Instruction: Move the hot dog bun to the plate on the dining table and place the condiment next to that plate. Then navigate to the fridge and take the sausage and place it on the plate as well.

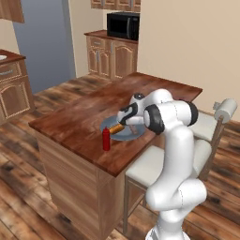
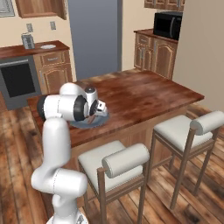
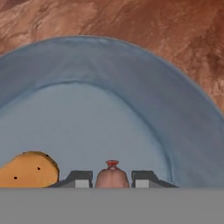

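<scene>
The blue-grey plate (image 1: 107,124) (image 2: 99,121) (image 3: 131,87) lies near the front edge of the dining table (image 1: 79,117) (image 2: 140,94) (image 3: 131,22). On it rests the tan-orange hot dog bun (image 1: 116,128) (image 3: 28,170). The red condiment bottle (image 1: 106,139) stands upright on the table, right beside the plate. My gripper (image 1: 123,123) (image 2: 93,116) (image 3: 112,179) hangs low over the plate, shut on the small reddish-brown sausage (image 3: 112,176), whose rounded end shows between the dark fingertips (image 3: 81,179). The bun sits just to the left of the fingers in the hand view.
Two white-cushioned stools (image 2: 118,159) (image 2: 183,127) stand along the table's near side. The grey fridge (image 1: 44,42) (image 2: 94,35) stands beyond the table. A black microwave (image 1: 123,26) sits on a far counter, and an oven (image 2: 17,83) is set into the cabinets at the left.
</scene>
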Motion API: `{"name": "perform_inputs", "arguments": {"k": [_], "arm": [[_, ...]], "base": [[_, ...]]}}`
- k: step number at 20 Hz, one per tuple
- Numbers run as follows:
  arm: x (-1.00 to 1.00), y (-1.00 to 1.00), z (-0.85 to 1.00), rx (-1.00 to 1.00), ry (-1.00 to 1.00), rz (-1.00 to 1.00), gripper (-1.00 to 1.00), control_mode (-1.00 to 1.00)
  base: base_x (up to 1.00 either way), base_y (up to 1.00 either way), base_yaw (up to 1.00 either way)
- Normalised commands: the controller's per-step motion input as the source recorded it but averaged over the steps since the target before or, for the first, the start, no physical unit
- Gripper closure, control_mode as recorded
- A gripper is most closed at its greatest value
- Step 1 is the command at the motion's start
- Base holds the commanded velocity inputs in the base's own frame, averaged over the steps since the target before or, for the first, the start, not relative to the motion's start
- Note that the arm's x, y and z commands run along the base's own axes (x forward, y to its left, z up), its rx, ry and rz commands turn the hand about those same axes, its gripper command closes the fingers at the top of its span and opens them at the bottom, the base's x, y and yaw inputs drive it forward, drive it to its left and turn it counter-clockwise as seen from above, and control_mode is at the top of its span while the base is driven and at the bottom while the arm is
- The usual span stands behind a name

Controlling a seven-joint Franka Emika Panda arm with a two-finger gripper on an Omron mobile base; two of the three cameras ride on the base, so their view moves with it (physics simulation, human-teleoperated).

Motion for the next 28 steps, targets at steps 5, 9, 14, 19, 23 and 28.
{"name": "perform_inputs", "arguments": {"k": [5,9,14,19,23,28], "arm": [[0.25,0.00,-0.17,0.00,0.00,0.00,1.00,-1.00],[0.25,0.01,-0.20,0.00,0.01,0.00,1.00,-1.00],[0.13,0.00,-0.19,0.00,0.01,0.00,-1.00,-1.00],[-0.26,0.00,-0.06,0.00,0.00,0.00,-1.00,-1.00],[-0.44,0.05,0.01,0.00,0.00,0.00,-1.00,-1.00],[-0.29,0.02,0.34,0.00,0.00,-0.01,-1.00,-1.00]], "base": [[0.00,0.00,0.00],[0.00,0.00,0.00],[0.00,0.00,0.00],[0.00,0.00,0.00],[0.00,0.00,0.00],[0.00,0.00,0.00]]}}
